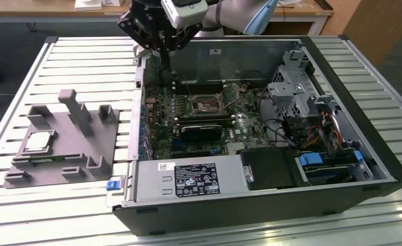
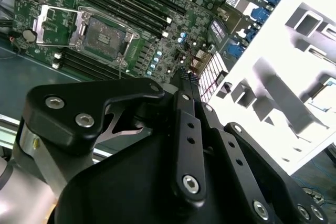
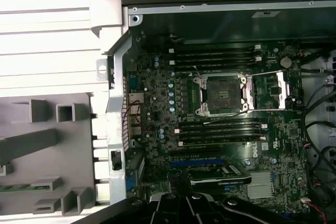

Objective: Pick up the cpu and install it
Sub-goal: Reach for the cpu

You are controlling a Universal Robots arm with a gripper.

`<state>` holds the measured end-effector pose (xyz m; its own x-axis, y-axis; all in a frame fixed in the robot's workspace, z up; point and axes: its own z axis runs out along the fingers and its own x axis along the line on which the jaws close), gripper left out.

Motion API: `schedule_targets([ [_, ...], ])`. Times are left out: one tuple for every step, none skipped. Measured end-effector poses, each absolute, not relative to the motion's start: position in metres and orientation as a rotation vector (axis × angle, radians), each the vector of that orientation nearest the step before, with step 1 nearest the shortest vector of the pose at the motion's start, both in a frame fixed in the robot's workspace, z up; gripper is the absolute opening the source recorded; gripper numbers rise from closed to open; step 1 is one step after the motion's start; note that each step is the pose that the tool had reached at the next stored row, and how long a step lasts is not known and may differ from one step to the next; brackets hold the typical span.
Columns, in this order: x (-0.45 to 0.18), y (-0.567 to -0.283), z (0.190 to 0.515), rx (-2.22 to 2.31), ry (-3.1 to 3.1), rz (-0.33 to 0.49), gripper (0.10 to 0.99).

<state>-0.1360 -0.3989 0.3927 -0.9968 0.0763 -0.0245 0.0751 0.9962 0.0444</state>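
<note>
The cpu (image 1: 38, 141), a small silvery square chip, lies flat in the grey plastic tray (image 1: 84, 154) on the exterior view's left, outside the computer case. My gripper (image 1: 165, 65) hangs over the case's back corner nearest the tray, far from the cpu. Its fingers look shut with nothing between them, and they show in both wrist views (image 2: 185, 77) (image 3: 179, 182). The dark square socket (image 1: 204, 104) on the motherboard stands open, its metal frame flipped aside, also in both wrist views (image 2: 105, 35) (image 3: 220, 94).
The open computer case (image 1: 365, 169) lies on a slatted white table (image 1: 84, 56). Memory slots (image 3: 218, 56) flank the socket. A drive cage (image 1: 293, 87), cables and a power supply (image 1: 187, 179) crowd the case. A green memory stick (image 3: 21, 187) rests in the tray.
</note>
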Motion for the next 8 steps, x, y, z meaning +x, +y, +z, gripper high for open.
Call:
schedule_targets([
  [-0.1366,-0.3989,0.3926,0.118,3.112,0.068,0.106],
  [-0.1372,-0.3989,0.3926,0.118,3.112,0.068,0.106],
  [-0.1378,-0.3989,0.3926,0.118,3.112,0.068,0.106],
  [-0.1384,-0.3989,0.3925,0.118,3.113,0.068,0.106],
  [-0.1389,-0.3989,0.3925,0.118,3.112,0.068,0.106],
  [-0.1395,-0.3989,0.3924,0.118,3.113,0.068,0.106],
  [-0.14,-0.3989,0.3924,0.118,3.112,0.068,0.106],
  [-0.1406,-0.3989,0.3923,0.118,3.112,0.068,0.106],
])
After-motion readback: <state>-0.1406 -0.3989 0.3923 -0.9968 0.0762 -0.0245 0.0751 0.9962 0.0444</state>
